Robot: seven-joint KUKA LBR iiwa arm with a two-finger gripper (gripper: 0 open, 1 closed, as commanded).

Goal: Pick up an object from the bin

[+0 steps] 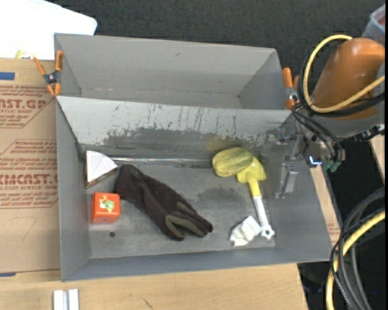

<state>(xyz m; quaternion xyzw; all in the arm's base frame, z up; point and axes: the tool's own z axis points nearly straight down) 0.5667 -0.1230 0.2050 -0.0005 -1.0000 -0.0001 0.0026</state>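
the jaws' spread cannot be told, and nothing is seen between them. the gripper [286, 181] is hung by the right wall [307, 219], just beside the yellow brush [236, 163], which is judged the nearest pick.

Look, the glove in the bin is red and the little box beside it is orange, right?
Not red: the glove is dark brown. The little box beside it is orange, as you said. The camera view shows it.
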